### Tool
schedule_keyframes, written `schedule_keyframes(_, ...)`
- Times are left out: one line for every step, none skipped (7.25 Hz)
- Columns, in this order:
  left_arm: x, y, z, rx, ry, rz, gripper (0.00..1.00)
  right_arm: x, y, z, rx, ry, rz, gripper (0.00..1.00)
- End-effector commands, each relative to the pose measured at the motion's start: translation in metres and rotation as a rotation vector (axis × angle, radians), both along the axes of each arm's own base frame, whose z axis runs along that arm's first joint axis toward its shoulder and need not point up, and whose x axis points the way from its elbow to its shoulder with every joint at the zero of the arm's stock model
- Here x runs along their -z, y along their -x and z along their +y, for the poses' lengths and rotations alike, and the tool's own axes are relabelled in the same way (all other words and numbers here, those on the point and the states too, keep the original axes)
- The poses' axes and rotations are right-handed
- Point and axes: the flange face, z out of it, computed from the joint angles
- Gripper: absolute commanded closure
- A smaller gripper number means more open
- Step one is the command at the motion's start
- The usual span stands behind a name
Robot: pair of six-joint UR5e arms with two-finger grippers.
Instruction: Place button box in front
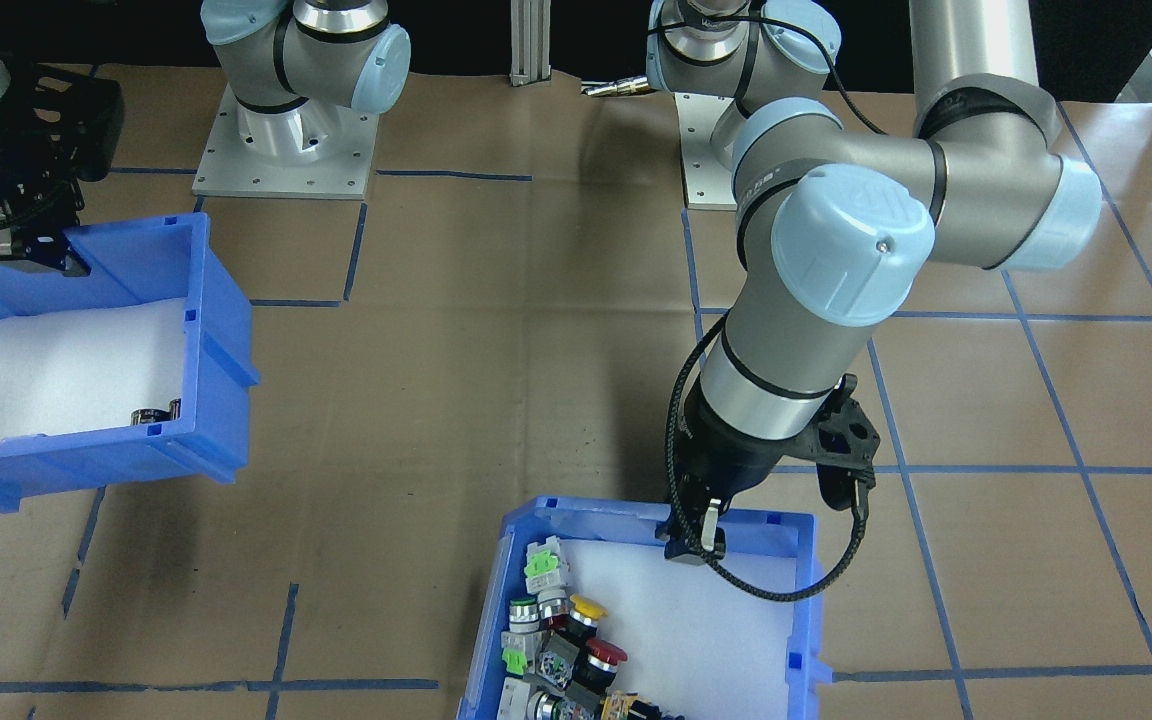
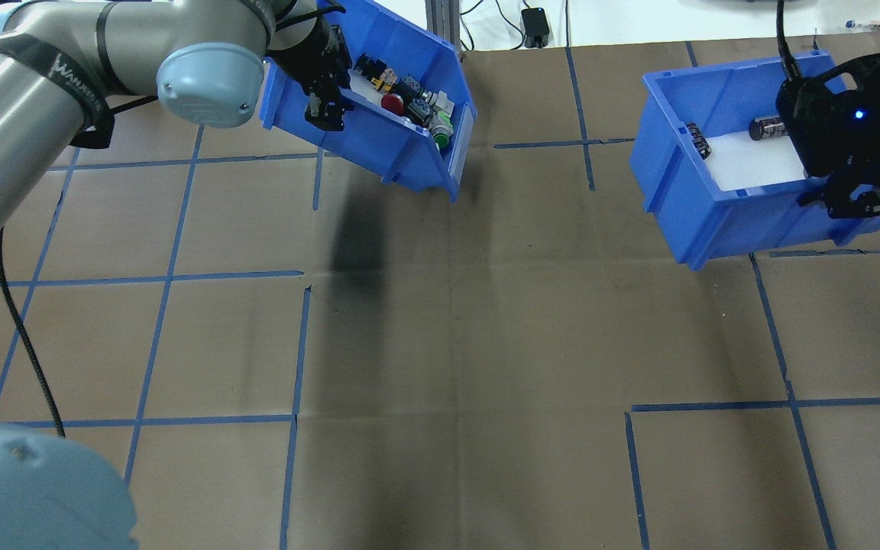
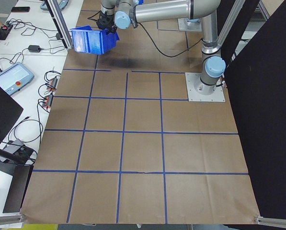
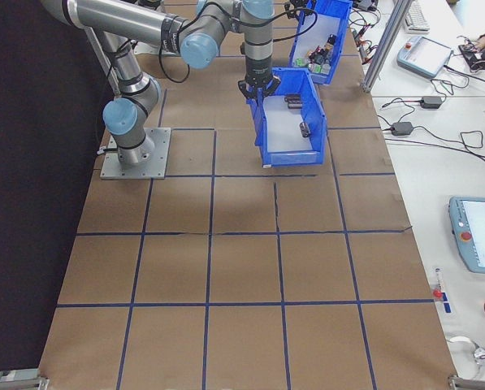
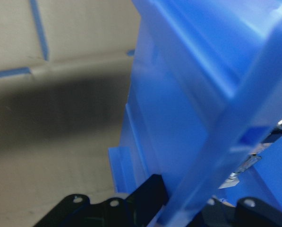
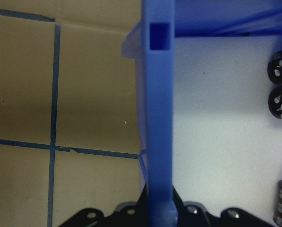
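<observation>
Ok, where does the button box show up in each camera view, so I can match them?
Front-facing: button box at bottom centre, left hand on its rim.
Overhead: top, left of centre, tilted.
Exterior left: top left.
Exterior right: top, the farther bin.
Left wrist: fills the right side.
Right wrist: not in it.
Shared landmark: the red button inside.
</observation>
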Motion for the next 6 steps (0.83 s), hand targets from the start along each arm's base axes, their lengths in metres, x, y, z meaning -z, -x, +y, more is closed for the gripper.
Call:
schedule_keyframes(0.002, 0.039, -0.051, -0.002, 0.036, 0.065, 1.00, 0.001, 0.003, 0.016, 0.022, 0.000, 0.001, 0.99)
schedule_keyframes(0.010, 0.063, -0.063, -0.061, 0.016, 0.129, 1.00, 0.002, 0.008, 0.017, 0.035, -0.005, 0.002, 0.99)
schedule_keyframes(0.010, 0.086, -0.066, -0.065, 0.022, 0.146, 1.00, 0.003, 0.009, 0.017, 0.037, -0.009, 0.006, 0.99)
schedule_keyframes(0.013, 0.099, -0.064, -0.059, 0.017, 0.150, 0.99, 0.004, 0.007, 0.020, 0.037, -0.028, 0.001, 0.99)
schedule_keyframes(0.018, 0.107, -0.060, -0.126, -0.019, 0.192, 0.98, 0.005, 0.005, 0.024, 0.038, -0.037, -0.002, 0.99)
schedule_keyframes(0.022, 0.112, -0.059, -0.167, -0.041, 0.222, 0.97, 0.012, 0.002, 0.034, 0.037, -0.040, -0.001, 0.98)
